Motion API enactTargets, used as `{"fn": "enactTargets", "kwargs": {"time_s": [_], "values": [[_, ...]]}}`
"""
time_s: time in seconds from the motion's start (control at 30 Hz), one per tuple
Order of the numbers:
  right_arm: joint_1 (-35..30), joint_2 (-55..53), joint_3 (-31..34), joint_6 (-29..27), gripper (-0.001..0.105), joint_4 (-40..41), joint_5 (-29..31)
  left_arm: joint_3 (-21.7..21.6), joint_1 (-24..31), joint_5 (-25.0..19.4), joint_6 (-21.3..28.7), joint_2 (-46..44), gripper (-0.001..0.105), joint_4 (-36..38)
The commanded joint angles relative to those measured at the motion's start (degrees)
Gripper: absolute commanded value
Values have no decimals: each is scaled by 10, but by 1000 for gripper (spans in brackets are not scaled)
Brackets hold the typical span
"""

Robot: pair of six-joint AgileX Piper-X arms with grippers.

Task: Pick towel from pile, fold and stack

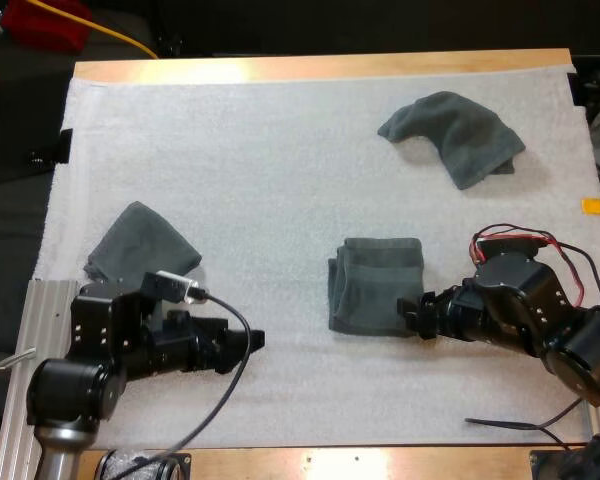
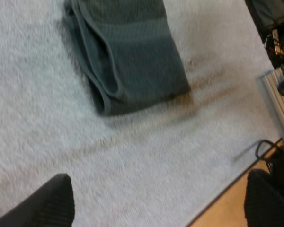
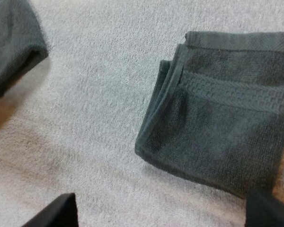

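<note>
A folded dark grey-green towel (image 1: 375,285) lies in the middle of the white mat (image 1: 280,170). A crumpled towel (image 1: 455,135) sits at the far right. A third towel (image 1: 140,245), loosely bunched, rests at the left, just beyond my left arm. My left gripper (image 1: 256,340) hovers left of the folded towel (image 2: 128,56), its fingers (image 2: 47,203) wide apart and holding nothing. My right gripper (image 1: 412,315) is at the folded towel's near right corner, with its fingers (image 3: 52,213) spread over the mat beside that towel (image 3: 222,123). Beyond them lies the left towel (image 3: 14,42).
The table's wooden edge (image 1: 380,462) runs along the near side, and an aluminium rail (image 1: 40,320) borders the mat at the left. Bare mat stretches between the three towels.
</note>
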Motion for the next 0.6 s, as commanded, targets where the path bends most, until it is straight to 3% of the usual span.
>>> {"fn": "enactTargets", "kwargs": {"time_s": [0.0, 0.57], "values": [[1, -3, -3, -7, 69, 3, 1, -4, -2, 7, -5, 5, 72, -20], [1, -3, -3, -7, 69, 3, 1, -4, -2, -2, -58, 173, 72, -208]]}}
